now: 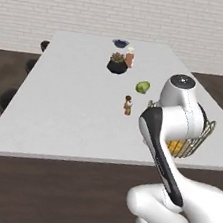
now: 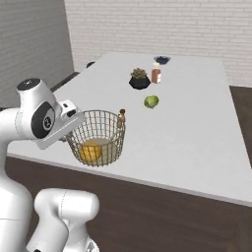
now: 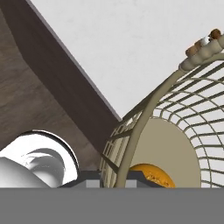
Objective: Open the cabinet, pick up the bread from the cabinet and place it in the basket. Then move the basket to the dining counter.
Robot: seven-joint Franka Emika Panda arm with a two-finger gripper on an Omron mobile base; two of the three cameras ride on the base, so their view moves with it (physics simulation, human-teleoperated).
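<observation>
The gripper (image 3: 114, 181) pinches the near rim of the basket (image 2: 98, 135) with its 2 fingers, one either side of the wire. The bread (image 2: 91, 151) lies inside. The basket hangs over the dining counter's (image 2: 197, 133) near edge, so setting it down probably means moving farther in.

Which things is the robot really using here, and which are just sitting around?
For the job:
- bread, lying in the basket
- basket, rim in the gripper
- dining counter

Just lying about:
- green fruit
- potted plant
- orange bottle
- blue bowl
- small brown shaker
</observation>
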